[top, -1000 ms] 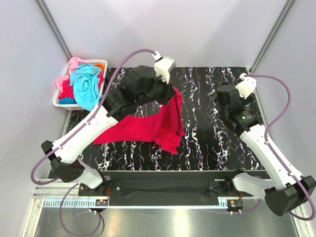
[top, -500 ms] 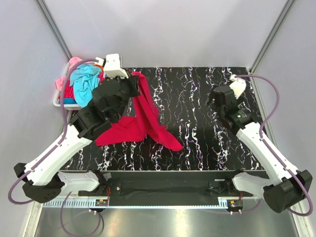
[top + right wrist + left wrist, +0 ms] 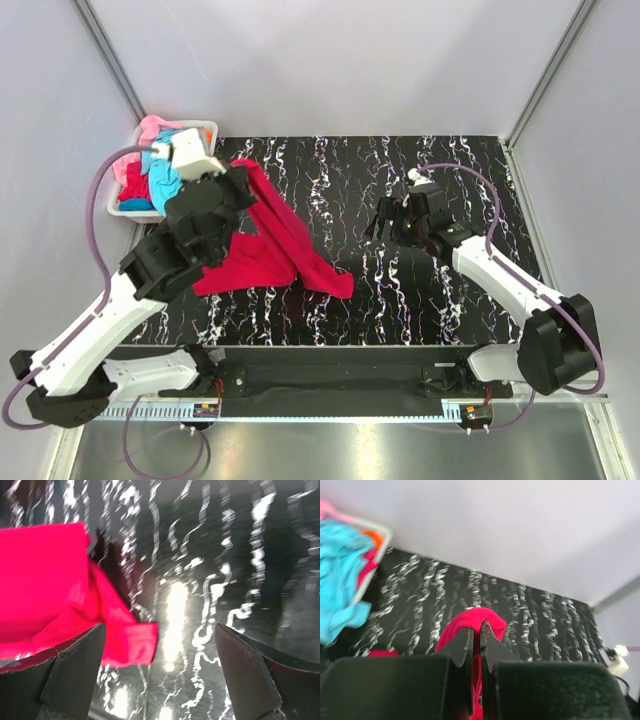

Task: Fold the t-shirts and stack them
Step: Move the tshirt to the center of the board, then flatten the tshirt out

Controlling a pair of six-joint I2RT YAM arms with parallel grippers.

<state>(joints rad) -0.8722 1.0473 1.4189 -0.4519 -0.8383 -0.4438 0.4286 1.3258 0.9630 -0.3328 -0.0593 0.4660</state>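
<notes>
A crimson-red t-shirt [image 3: 262, 262] lies partly on the black marbled table [image 3: 440, 160]. One bunched edge of it is lifted toward the back left by my left gripper [image 3: 243, 172]. In the left wrist view the left gripper [image 3: 476, 627] is shut on a fold of the red t-shirt [image 3: 470, 616]. My right gripper [image 3: 380, 222] hangs open over the middle of the table, to the right of the shirt. Between its wide-apart fingers [image 3: 75, 665] shows the shirt's low corner [image 3: 130, 642], untouched. More t-shirts, turquoise [image 3: 162, 185] and pink [image 3: 150, 128], fill the basket.
The white plastic basket [image 3: 125, 212] stands at the table's back left corner, just behind my left wrist. Grey walls with metal posts [image 3: 110, 60] close in the table at the back and sides. The left arm's forearm [image 3: 150, 270] crosses over the table's left part.
My left gripper has swung left toward the basket, dragging the lifted red t-shirt with it. My right gripper has come left and forward toward the table's middle, still open.
</notes>
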